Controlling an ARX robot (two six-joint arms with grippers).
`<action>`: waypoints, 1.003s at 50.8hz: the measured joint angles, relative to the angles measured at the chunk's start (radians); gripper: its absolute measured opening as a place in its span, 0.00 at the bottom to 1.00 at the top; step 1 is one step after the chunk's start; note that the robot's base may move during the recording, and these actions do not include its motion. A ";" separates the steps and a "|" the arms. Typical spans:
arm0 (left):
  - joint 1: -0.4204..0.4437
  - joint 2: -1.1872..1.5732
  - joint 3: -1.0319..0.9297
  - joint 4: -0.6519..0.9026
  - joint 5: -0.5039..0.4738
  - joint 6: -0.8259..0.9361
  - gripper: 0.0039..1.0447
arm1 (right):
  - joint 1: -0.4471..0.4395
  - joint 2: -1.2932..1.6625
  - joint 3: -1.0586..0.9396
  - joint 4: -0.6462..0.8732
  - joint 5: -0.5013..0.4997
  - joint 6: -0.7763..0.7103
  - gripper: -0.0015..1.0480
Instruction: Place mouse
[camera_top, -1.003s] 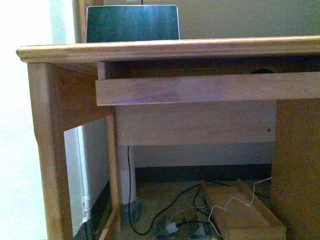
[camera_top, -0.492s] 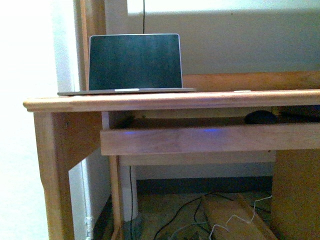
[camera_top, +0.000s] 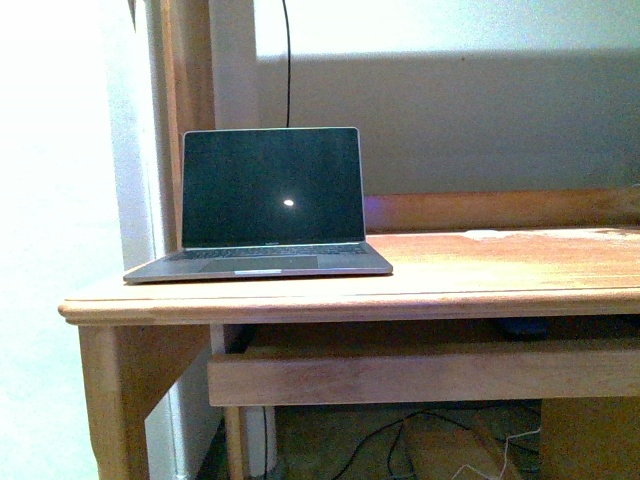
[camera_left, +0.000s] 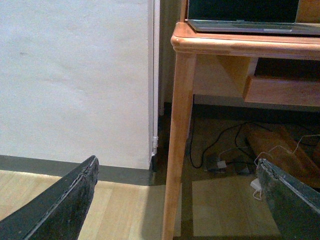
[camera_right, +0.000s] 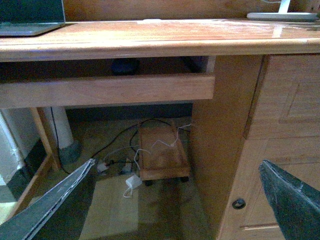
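Observation:
The mouse (camera_right: 125, 66) shows as a small dark oval on the pull-out keyboard tray (camera_right: 105, 90) under the desktop, mostly hidden by the desk edge. From the front only a dark sliver of the mouse (camera_top: 525, 327) shows above the tray's front board. My left gripper (camera_left: 176, 165) is open and empty, well above the floor in front of the desk's left leg (camera_left: 177, 150). Also open and empty, my right gripper (camera_right: 176, 164) hangs in front of the desk, well below and short of the mouse. Neither arm appears in the front view.
An open laptop (camera_top: 270, 200) stands on the wooden desktop (camera_top: 500, 270) at the left, with a small white disc (camera_top: 490, 234) further right. A drawer cabinet (camera_right: 290, 110) forms the desk's right side. Cables and a wooden wheeled board (camera_right: 160, 155) lie underneath. A wall (camera_left: 75, 75) stands left.
The front view has risen from below the desk edge to above it. The desktop and whole laptop now show, and the mouse has sunk behind the desk edge.

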 joint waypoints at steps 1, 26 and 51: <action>0.000 0.000 0.000 0.000 0.000 0.000 0.93 | 0.000 0.000 0.000 0.000 0.000 0.000 0.93; 0.116 1.100 0.218 0.741 0.246 0.425 0.93 | 0.000 0.000 0.000 0.000 0.000 0.000 0.93; 0.015 1.804 0.602 1.123 0.415 1.203 0.93 | 0.000 0.000 0.000 0.000 0.000 0.000 0.93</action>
